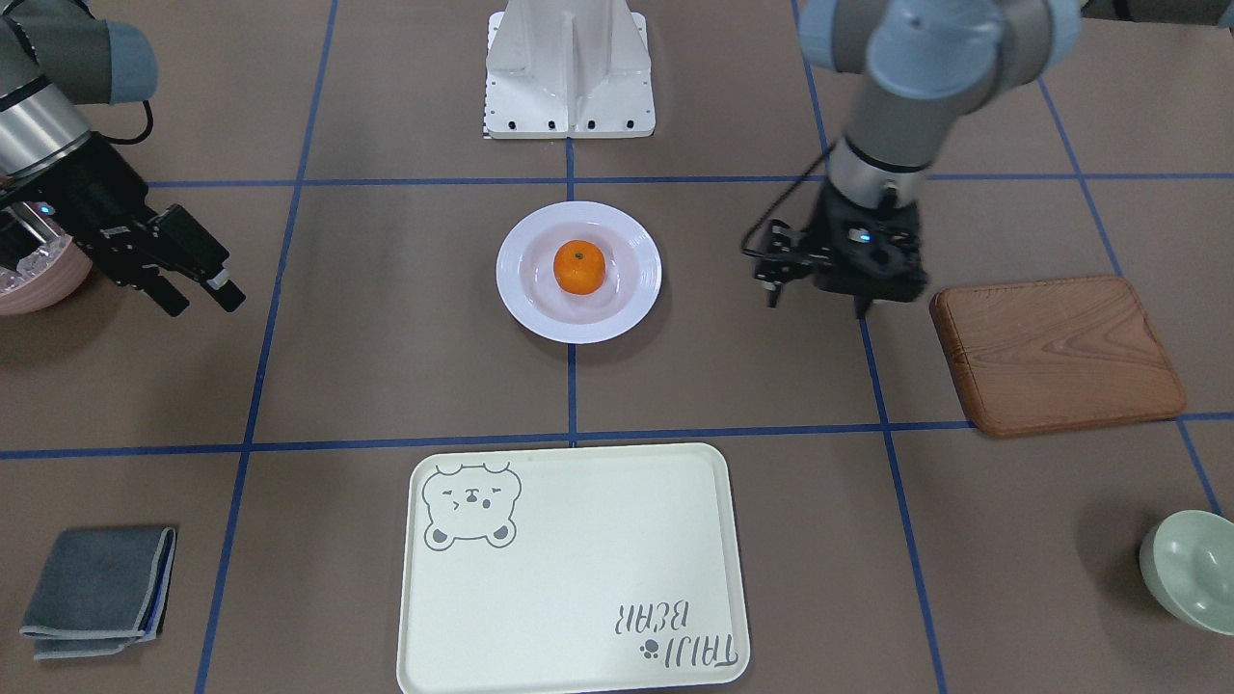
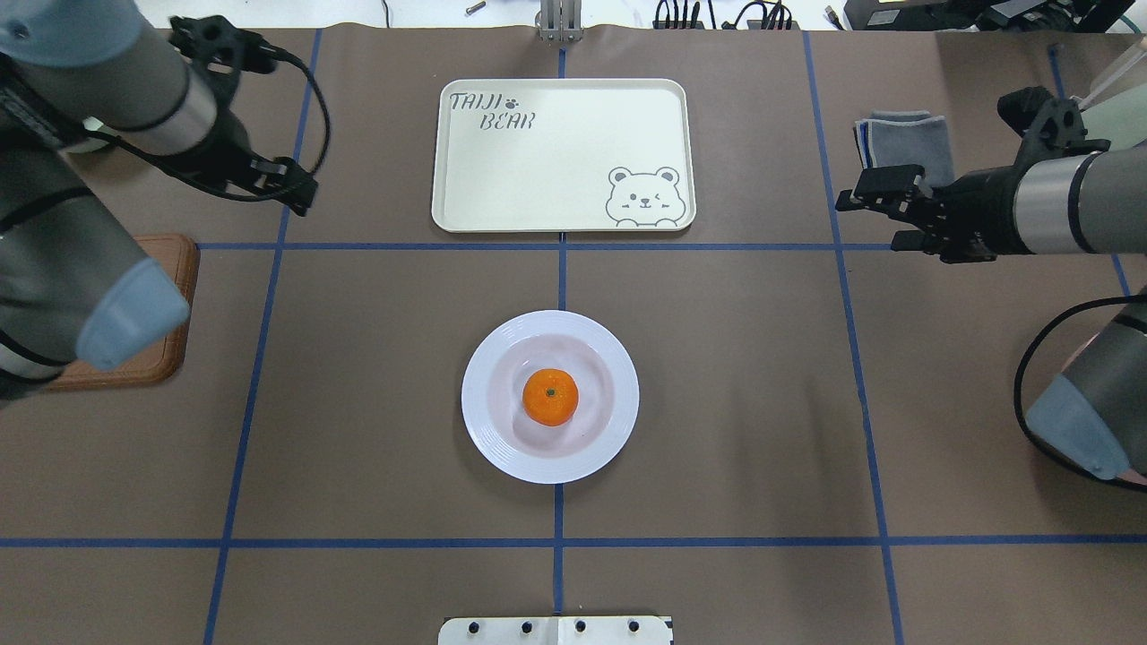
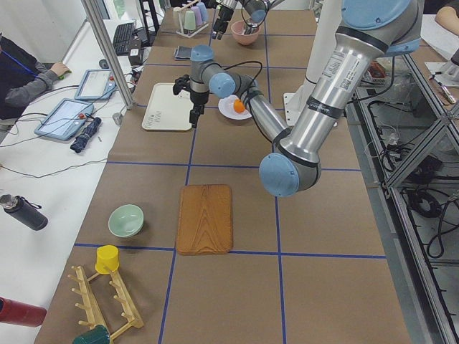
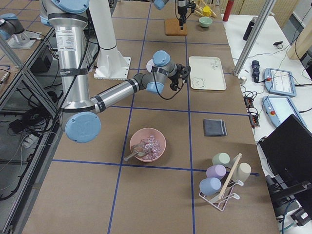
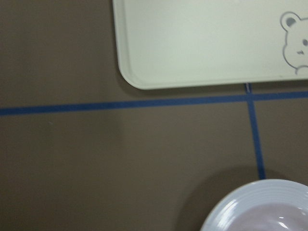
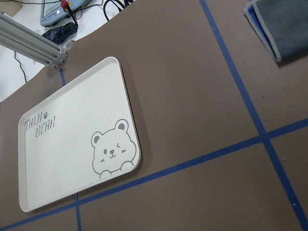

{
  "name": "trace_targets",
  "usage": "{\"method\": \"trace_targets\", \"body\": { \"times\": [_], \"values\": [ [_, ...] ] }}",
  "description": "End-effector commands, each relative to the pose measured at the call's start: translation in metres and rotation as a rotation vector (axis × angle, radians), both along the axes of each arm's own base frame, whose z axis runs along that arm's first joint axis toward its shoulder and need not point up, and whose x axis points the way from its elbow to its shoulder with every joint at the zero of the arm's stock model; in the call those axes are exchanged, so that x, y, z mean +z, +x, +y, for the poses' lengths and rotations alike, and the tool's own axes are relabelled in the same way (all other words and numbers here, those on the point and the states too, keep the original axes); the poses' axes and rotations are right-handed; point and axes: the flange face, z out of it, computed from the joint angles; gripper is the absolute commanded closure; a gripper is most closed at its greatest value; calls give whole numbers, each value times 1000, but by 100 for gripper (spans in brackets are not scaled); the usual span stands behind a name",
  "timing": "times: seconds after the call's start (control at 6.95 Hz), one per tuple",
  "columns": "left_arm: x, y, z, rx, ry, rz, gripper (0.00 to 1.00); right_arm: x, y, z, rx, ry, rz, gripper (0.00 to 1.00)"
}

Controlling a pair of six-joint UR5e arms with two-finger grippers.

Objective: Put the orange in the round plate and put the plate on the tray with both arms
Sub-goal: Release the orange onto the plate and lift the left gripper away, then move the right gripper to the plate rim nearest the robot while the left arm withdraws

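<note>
I have both hands up above the table, off to the sides of the plate (image 2: 479, 394). The right hand (image 1: 201, 294) is hanging open; so is the left hand (image 1: 831, 287). The orange (image 2: 550, 397) is sitting mid-plate, stem up. The tray (image 2: 573, 161) is lying at 12 o'clock, long side running 9 to 3.

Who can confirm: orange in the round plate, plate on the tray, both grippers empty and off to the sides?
The round plate is not on the tray; it sits on the table short of it, per the overhead exterior view. The orange is in the plate; the left gripper and right gripper are empty, off to the sides.
</note>
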Motion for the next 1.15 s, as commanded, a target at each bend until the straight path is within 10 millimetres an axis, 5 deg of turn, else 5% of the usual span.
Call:
{"method": "trace_targets", "body": {
  "times": [0.0, 0.14, 0.29, 0.43, 0.58, 0.72, 0.86, 1.01],
  "values": [
    [83, -104, -17, 3, -20, -106, 1, -24, -62, 47, 107, -46, -70, 1],
    [143, -125, -16, 10, -68, -144, 1, -35, -83, 71, 133, -38, -91, 1],
    [154, -186, -24, 19, 10, -161, 1, -38, -107, 94, 151, -66, -114, 2],
    [191, -248, -25, -5, -47, -112, 1, -35, -136, 123, 180, -71, -101, 2],
    [235, -301, -16, 55, -46, -35, 1, -30, -162, 146, 199, -65, -25, 3],
    [286, -337, 14, 98, -30, -35, 1, -26, -178, 160, 175, -85, 11, 3],
    [296, -373, 29, 50, -18, -34, 1, -18, -200, 180, 146, -125, 11, 6],
    [307, -375, 47, 43, -34, -25, 1, -36, -230, 178, 154, -161, -42, 8]
  ]
}}
